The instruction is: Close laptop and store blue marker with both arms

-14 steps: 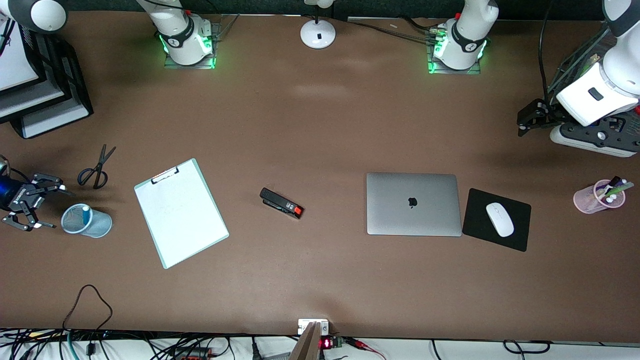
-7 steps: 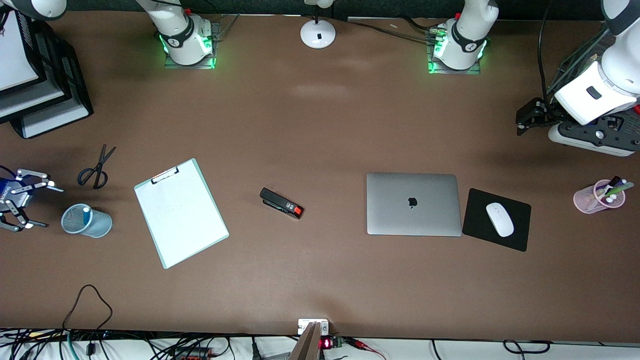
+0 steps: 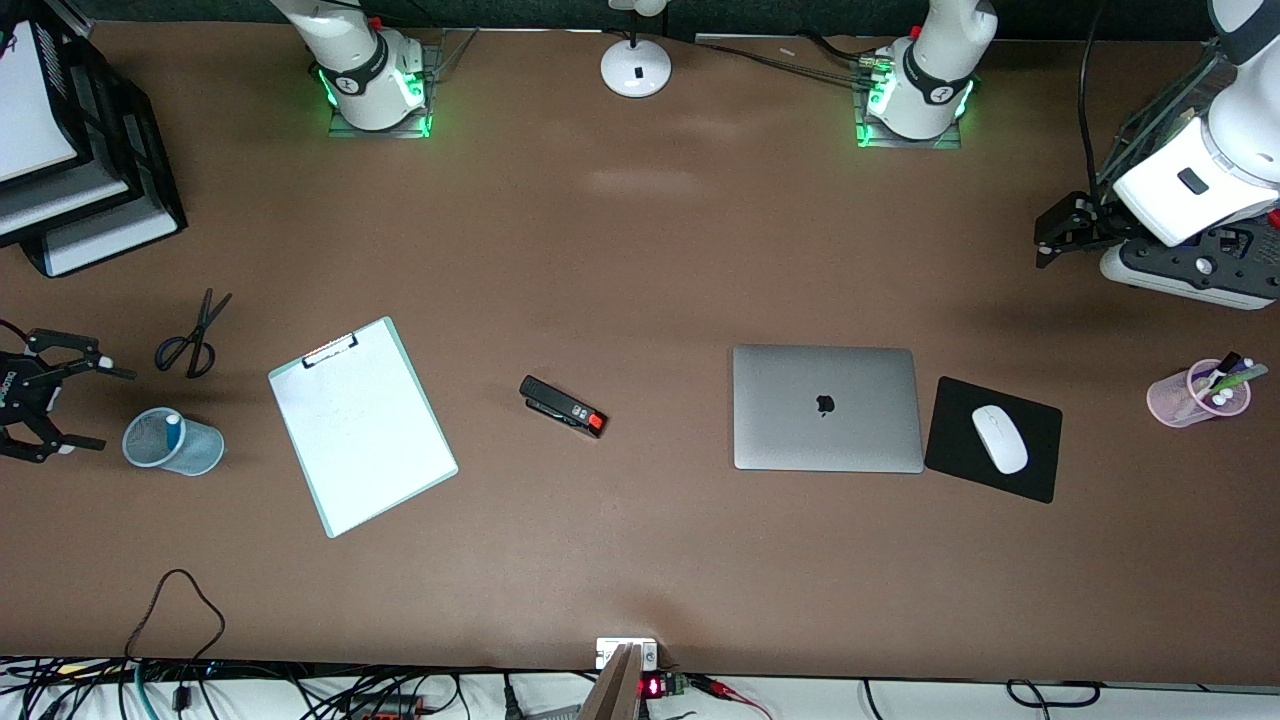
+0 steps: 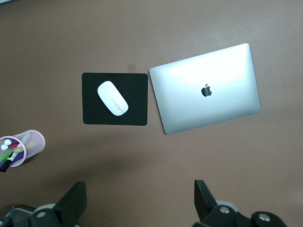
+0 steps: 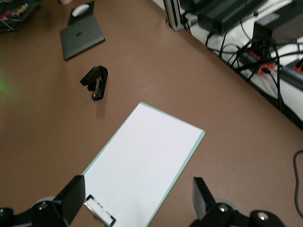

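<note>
The silver-grey laptop point(image 3: 827, 408) lies shut on the table, apple logo up; it also shows in the left wrist view point(image 4: 206, 94) and the right wrist view point(image 5: 81, 34). The blue marker point(image 3: 172, 427) stands in a blue mesh cup point(image 3: 180, 447) toward the right arm's end of the table, white end up. My right gripper point(image 3: 95, 408) is open and empty beside that cup, at the table's end; its own view point(image 5: 139, 203) looks down on a clipboard. My left gripper point(image 3: 1046, 242) is open and empty, high over the left arm's end of the table point(image 4: 140, 203).
A white clipboard point(image 3: 362, 425) and scissors point(image 3: 192, 338) lie near the blue cup. A black stapler point(image 3: 563, 406) sits mid-table. A black mouse pad point(image 3: 1040, 455) with a white mouse point(image 3: 999, 439) lies beside the laptop. A pink cup point(image 3: 1190, 395) holds mixed markers. Black trays point(image 3: 90, 190) stand at the right arm's end.
My right gripper has risen and tilted beside the blue cup, open the whole time. The left arm has shifted only slightly. Laptop and marker have not moved.
</note>
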You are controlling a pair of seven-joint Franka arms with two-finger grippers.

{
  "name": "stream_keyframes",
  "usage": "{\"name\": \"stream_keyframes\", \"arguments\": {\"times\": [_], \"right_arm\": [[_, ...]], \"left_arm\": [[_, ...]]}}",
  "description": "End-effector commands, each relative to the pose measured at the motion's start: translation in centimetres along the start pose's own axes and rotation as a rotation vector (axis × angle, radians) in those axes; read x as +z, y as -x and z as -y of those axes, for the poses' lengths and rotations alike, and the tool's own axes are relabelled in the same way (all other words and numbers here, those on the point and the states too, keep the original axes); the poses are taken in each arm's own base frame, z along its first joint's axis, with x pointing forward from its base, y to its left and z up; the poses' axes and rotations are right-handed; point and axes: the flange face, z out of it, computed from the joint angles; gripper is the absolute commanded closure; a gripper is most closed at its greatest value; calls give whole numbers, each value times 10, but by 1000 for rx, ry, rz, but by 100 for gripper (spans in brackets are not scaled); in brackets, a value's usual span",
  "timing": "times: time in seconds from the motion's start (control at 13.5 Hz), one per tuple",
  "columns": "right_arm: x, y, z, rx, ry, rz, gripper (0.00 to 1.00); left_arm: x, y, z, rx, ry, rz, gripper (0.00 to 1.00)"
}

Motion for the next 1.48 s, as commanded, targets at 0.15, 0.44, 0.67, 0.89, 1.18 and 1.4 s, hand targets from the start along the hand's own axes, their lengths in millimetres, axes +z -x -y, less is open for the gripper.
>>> {"name": "stream_keyframes", "arguments": {"times": [0.15, 0.44, 0.67, 0.89, 1.18, 1.4], "right_arm": [[-8, -56, 40, 163, 44, 168, 0], [-9, -91, 65, 252, 89, 249, 0], [-5, -112, 85, 362, 104, 305, 0], [0, -143, 112, 440, 154, 362, 0], [-2, -171, 150, 601, 206, 425, 0], [-3, -179, 170, 739, 232, 467, 0]], "left_arm": [[-7, 2, 3, 21, -14, 7, 0], [-8, 3, 6, 18, -15, 3, 0], [-6, 3, 3, 23, -18, 7, 0], [-7, 2, 1, 25, -18, 6, 0], [-8, 2, 0, 25, -18, 7, 0], [-7, 2, 1, 24, -18, 7, 0]]}}
